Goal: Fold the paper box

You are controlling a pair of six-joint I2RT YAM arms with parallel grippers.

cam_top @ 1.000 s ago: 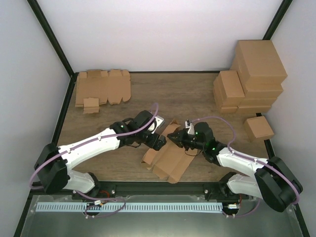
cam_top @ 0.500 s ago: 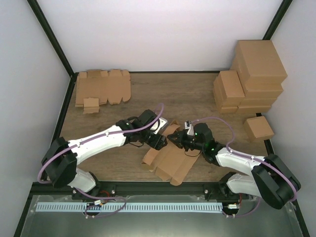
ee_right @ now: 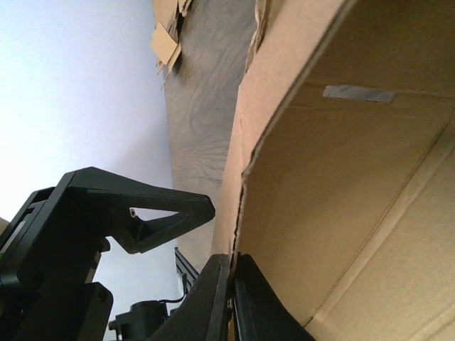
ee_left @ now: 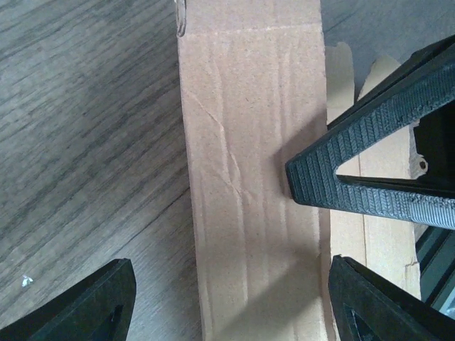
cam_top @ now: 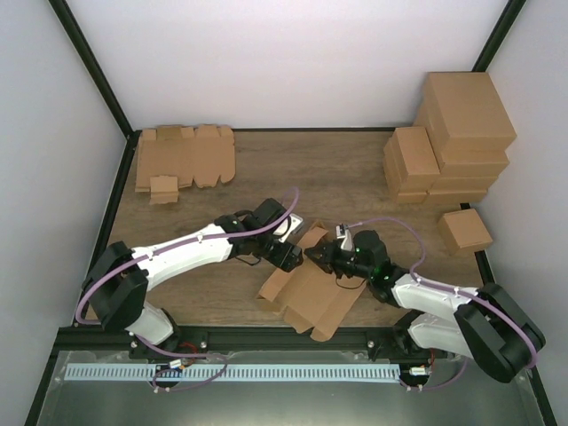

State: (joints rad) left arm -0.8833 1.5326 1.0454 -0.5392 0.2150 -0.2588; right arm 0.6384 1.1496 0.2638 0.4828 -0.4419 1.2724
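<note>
The paper box (cam_top: 311, 288) is a partly folded brown cardboard piece lying near the table's front edge, between both arms. My right gripper (cam_top: 318, 257) is shut on the thin edge of one raised panel (ee_right: 334, 177); its fingertips (ee_right: 231, 298) pinch the cardboard from both sides. My left gripper (cam_top: 288, 253) is open and straddles a creased panel (ee_left: 249, 177) from above, one finger (ee_left: 92, 305) over the wood and the other finger (ee_left: 384, 305) past the panel's far edge. The right gripper's black finger (ee_left: 370, 170) shows against that panel in the left wrist view.
Flat cardboard blanks (cam_top: 184, 158) lie at the back left. Several folded brown boxes (cam_top: 448, 142) are stacked at the back right, with a small one (cam_top: 465, 229) in front of them. The black frame rail (cam_top: 293, 335) runs just below the box.
The box has slid a little toward the near edge and spread flatter. Both grippers followed it down and to the right. The left jaws narrowed somewhat.
</note>
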